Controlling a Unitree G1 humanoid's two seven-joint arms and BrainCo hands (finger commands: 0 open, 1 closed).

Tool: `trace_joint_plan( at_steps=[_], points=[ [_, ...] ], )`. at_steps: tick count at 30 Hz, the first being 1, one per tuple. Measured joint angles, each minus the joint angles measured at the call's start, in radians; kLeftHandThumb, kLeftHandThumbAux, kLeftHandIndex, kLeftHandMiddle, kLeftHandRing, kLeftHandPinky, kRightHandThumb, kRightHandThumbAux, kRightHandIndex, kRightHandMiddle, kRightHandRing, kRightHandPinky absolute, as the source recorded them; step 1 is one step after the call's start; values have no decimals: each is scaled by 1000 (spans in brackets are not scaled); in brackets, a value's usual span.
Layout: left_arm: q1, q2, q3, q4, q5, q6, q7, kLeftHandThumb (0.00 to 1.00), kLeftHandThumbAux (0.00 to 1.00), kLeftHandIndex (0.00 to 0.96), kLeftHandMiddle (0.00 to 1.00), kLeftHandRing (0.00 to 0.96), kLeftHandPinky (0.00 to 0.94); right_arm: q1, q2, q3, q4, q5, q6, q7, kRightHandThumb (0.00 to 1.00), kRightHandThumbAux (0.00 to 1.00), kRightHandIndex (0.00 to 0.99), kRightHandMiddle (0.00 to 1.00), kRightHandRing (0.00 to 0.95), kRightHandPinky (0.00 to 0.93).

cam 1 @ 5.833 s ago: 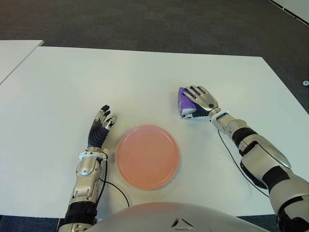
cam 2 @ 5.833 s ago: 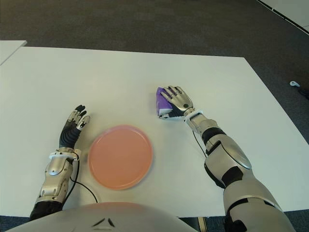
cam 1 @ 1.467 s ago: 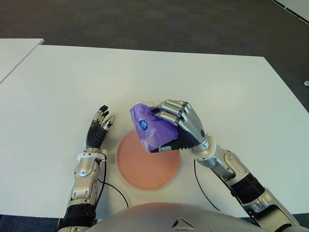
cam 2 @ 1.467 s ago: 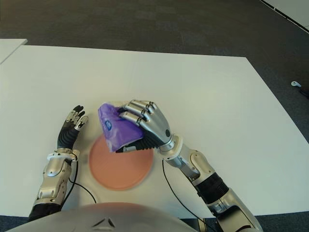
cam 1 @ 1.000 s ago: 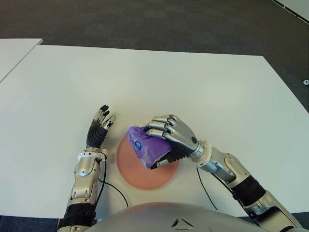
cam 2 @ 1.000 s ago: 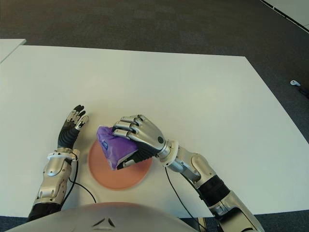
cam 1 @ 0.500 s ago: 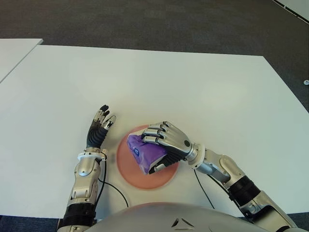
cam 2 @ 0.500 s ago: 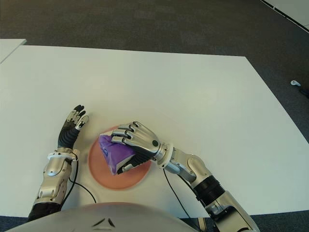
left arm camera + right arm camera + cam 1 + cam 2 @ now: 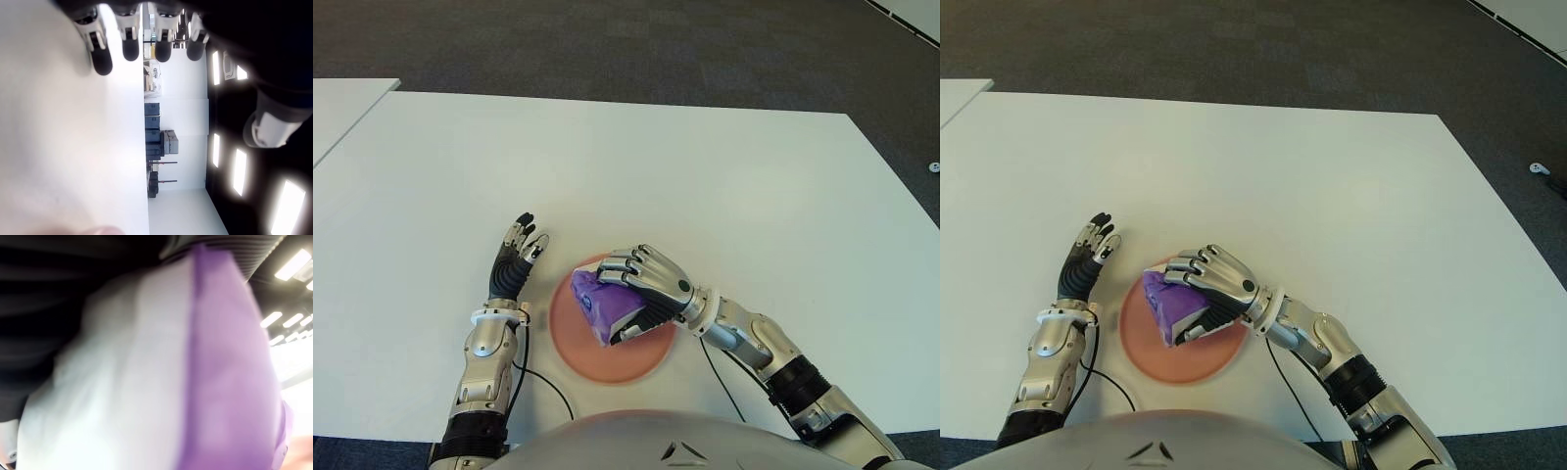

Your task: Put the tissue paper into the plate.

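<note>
While the right hand (image 9: 651, 291) has its fingers curled over the tissue paper (image 9: 600, 307), you've got the purple pack sitting low over the pink plate (image 9: 570, 338), roughly at plate centre and leaning a bit toward 10 o'clock of it; whether its underside already touches the plate you can't tell from the eye views. The pack shows out from under the fingers on the 9 o'clock side, w/ the palm and wrist trailing off toward 4 o'clock across the plate rim. Right wrist view is filled w/ soft white-and-purple wrapper (image 9: 195, 382) pressed close to the palm, so the grip reads as a full wrap around the pack, not a fingertip pinch. Expect it to handle as light, squashy stuff in a slick film wrapper: it'll dent under pressure rather than break, and prob. slide if held loosely, so a broad hold across the pack's width, as you have now, suits it better than grabbing a corner. Being so light, it may cling to the fingers or tip when let go, so ease the fingers off rather than snapping them apart. Left hand (image 9: 514, 262) shows at about 9 o'clock of the plate, just beside its rim on the white counter (image 9: 724, 166), fingers (image 9: 131, 44) straight and relaxed, holding nothing.
</note>
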Motion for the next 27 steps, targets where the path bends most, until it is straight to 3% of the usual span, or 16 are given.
trace_joint_plan(
  at_steps=[3, 7, 16, 27],
  points=[
    [1, 0, 0, 0, 5, 1, 0, 0, 492, 0, 0, 0, 0, -7, -10, 0, -29, 10, 12, 72, 41, 497, 44, 74, 55, 41],
    [1, 2, 0, 0, 13, 2, 0, 0, 492, 0, 0, 0, 0, -23, -28, -1, -61, 5, 19, 138, 21, 390, 9, 15, 11, 8],
    [0, 4, 1, 6, 26, -1, 0, 0, 498, 0, 0, 0, 0, -30, -40, -6, -72, 0, 15, 165, 40, 271, 0, 0, 0, 0],
    [-6, 4, 2, 22, 28, -18, 1, 0, 498, 0, 0, 0, 0, -29, -46, -12, -66, 1, 7, 167, 61, 245, 0, 0, 0, 0]
  ],
)
